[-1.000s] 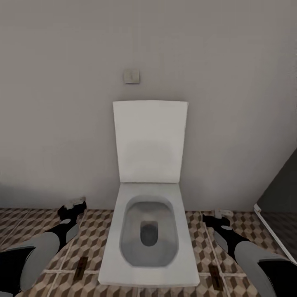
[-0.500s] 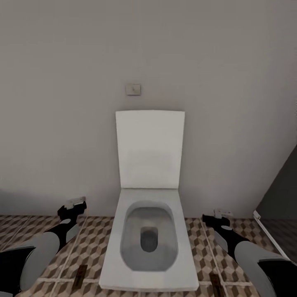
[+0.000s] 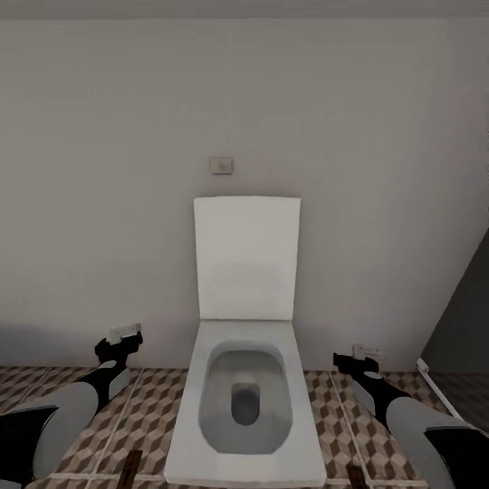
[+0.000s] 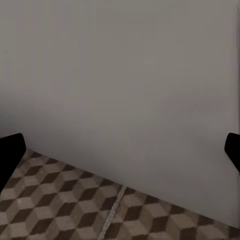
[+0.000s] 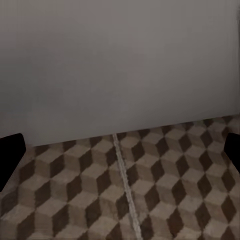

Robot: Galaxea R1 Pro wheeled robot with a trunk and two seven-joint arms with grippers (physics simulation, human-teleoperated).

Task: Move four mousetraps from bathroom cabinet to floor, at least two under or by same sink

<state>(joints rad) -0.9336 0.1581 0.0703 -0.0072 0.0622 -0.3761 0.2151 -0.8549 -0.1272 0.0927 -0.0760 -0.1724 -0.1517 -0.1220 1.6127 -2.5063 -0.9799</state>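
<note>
Now the robot faces a white toilet (image 3: 246, 407) with its lid (image 3: 246, 258) up against a plain grey wall (image 3: 102, 170). A small square button (image 3: 221, 165) sits on the wall above the lid.

Low down in the head view, 2 little brown boards lie flat on the floor (image 3: 146, 407). They look like 2 of the 4 traps. One mousetrap (image 3: 129, 464) lies just beside the toilet on the robot's left. The other mousetrap (image 3: 353, 474) lies just beside it on the robot's right. Both are partly cut off by the edge of the picture.

A trap like this is probably very light, thin and stiff. It lies so flat that it may be hard to get under. I think the best place to pinch it is across the 2 long wooden edges, away from the metal parts. A hard pinch could make it pop out.

The left gripper (image 3: 121, 337) is spread wide and holds nothing. In the left wrist view its fingers (image 4: 10, 155) sit at the far sides with bare wall and tiles between them. The right gripper (image 3: 360, 356) is spread wide too, and its fingers (image 5: 10, 155) have nothing between them.

The floor has hard, smooth tiles with a brown and white cube pattern and pale lines. A brown trap may be hard to spot on it. A dark grey panel (image 3: 468, 305) stands on the robot's right.
</note>
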